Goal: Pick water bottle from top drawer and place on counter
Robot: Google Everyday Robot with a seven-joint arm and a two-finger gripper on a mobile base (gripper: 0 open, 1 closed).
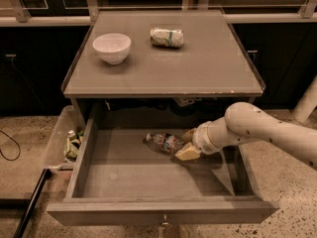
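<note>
Fingers (187, 153) apart, our gripper (187, 144) hangs inside the shallow grey wooden top drawer (124, 168), small clear ribbed water bottle's end between its fingers; we are clamping it at that end.

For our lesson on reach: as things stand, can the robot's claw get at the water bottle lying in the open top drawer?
Probably yes. The claw is down inside the open top drawer, around one end of the water bottle, with nothing lying between them.
</note>
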